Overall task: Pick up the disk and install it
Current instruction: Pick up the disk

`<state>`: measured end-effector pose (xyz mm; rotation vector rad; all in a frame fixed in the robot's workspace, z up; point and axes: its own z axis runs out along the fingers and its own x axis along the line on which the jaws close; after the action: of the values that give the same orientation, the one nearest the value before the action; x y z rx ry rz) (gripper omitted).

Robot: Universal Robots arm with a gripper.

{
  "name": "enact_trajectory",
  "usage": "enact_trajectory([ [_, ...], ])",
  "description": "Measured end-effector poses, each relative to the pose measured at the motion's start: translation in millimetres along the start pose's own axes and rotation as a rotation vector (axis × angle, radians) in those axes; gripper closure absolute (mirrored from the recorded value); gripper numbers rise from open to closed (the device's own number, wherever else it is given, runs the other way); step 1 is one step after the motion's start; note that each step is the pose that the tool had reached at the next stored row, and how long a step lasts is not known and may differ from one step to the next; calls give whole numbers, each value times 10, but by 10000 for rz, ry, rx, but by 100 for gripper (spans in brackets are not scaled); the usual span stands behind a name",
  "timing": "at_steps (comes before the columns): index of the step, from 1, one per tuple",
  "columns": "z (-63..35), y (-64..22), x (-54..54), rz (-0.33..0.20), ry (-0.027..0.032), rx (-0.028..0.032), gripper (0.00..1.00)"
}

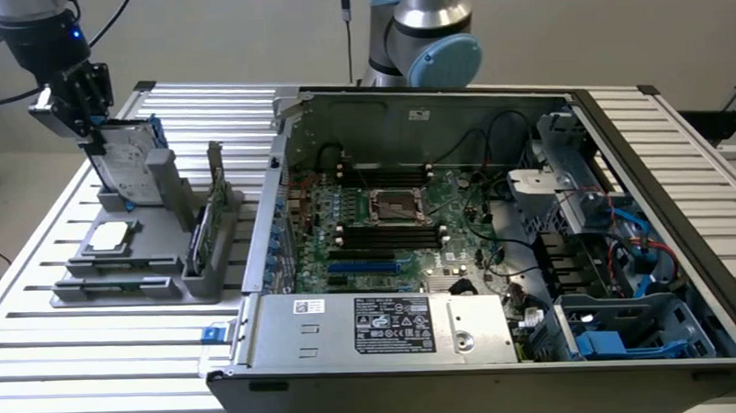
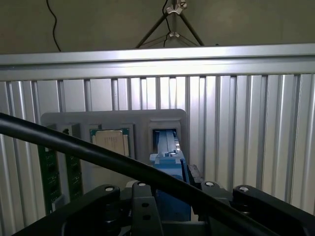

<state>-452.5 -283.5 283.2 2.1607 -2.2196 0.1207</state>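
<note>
Disk [image 1: 130,158], upright in holder [image 1: 159,191]: prob. stiff, hefty, fragile; you grab blue frame edges; gripper [image 1: 83,120] fingers closed on its top

Slatted aluminium table [image 1: 92,381], ribbed silver top. Plain pale wall [image 1: 215,37] behind (off-white, evenly lit). Wrist view: dimmer wall, thin black cable [image 2: 53,24] hanging down it, probably a tripod [image 2: 172,34] beyond the table edge. Soft light.
</note>
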Motion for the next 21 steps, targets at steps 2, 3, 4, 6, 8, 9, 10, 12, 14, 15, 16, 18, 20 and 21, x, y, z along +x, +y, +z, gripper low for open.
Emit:
enact_trajectory([
  [2,0,0,0,1,3,0,61],
  [3,0,0,0,0,6,0,61],
  [4,0,0,0,0,9,0,64],
  [6,0,0,1,0,16,0,67],
  [8,0,0,1,0,22,1,67],
  [9,1,0,2,1,23,2,67],
  [10,1,0,2,2,23,2,67],
  [12,1,0,4,1,23,2,67],
  [14,1,0,5,1,24,1,67],
  [15,1,0,6,0,23,1,67],
  [16,1,0,6,0,23,1,67],
  [18,1,0,6,0,24,0,67],
  [20,1,0,7,0,26,1,67],
  [21,1,0,7,0,26,0,67],
])
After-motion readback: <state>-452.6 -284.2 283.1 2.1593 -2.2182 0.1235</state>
